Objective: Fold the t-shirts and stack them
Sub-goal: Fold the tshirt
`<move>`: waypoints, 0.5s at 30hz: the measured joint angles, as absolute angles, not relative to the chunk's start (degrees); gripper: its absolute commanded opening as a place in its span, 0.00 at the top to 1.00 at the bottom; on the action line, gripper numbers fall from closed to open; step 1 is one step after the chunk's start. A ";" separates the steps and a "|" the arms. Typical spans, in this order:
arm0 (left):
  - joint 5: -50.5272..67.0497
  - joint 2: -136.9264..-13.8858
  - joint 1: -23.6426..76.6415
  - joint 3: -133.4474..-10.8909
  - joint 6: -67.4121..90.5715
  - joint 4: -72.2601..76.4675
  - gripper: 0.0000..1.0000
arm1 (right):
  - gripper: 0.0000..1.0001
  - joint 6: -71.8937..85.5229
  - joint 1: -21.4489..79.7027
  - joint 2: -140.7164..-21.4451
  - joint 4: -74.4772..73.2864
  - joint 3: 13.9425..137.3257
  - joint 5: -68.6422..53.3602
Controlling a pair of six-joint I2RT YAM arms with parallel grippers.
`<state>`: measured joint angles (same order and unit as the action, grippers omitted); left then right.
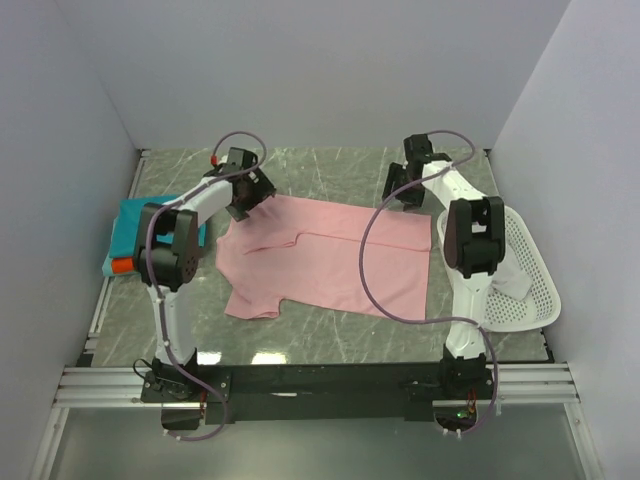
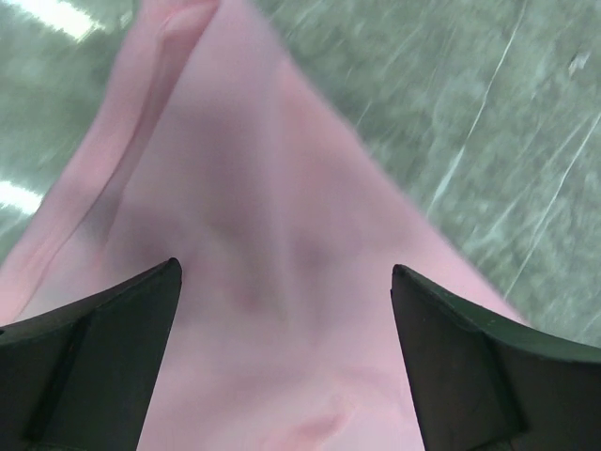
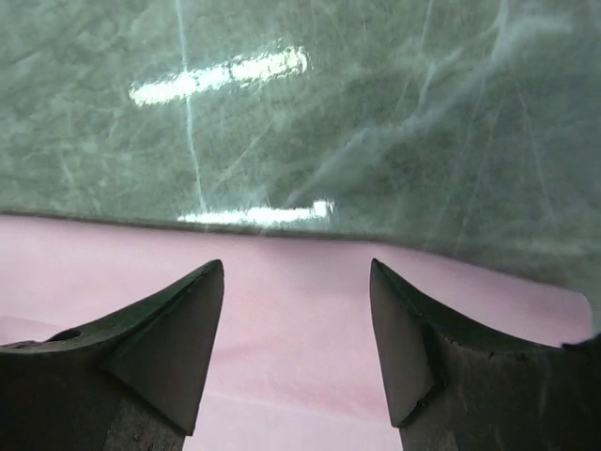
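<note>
the pink t-shirt (image 1: pixel 325 260) lies spread out flat in the middle of the green marbled desk (image 1: pixel 330 165), with its sleeves toward 9 o'clock and its hem toward 3 o'clock in the top view. a folded teal shirt (image 1: pixel 135 225) sits close beside it at 9 o'clock, by the desk's edge. a strip of orange-red shirt (image 1: pixel 121 265) peeks out at the teal shirt's 7 o'clock corner. the white basket (image 1: pixel 545 290) rests at 3 o'clock, behind the right arm.

the left end effector (image 1: pixel 245 200) hangs over the pink shirt's 10 o'clock corner. it is released, its fingers (image 2: pixel 113 338) spread wide with only slack pink cloth lying beneath the gap. the right end effector (image 1: pixel 405 190) hangs at the shirt's 1 o'clock corner. it is also released, its fingers (image 3: pixel 169 338) apart and gripping nothing, poised right over the shirt's far edge where pink cloth meets bare desk.
</note>
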<state>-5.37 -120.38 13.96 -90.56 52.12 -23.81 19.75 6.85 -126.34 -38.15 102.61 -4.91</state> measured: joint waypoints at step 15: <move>-14.09 -61.14 22.59 -37.41 65.60 -31.16 0.01 | 0.26 21.89 17.54 -83.77 -29.47 65.17 -1.37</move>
<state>-14.09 -61.14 22.59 -37.41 65.60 -31.16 21.89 17.54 -83.77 -29.47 65.17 -1.37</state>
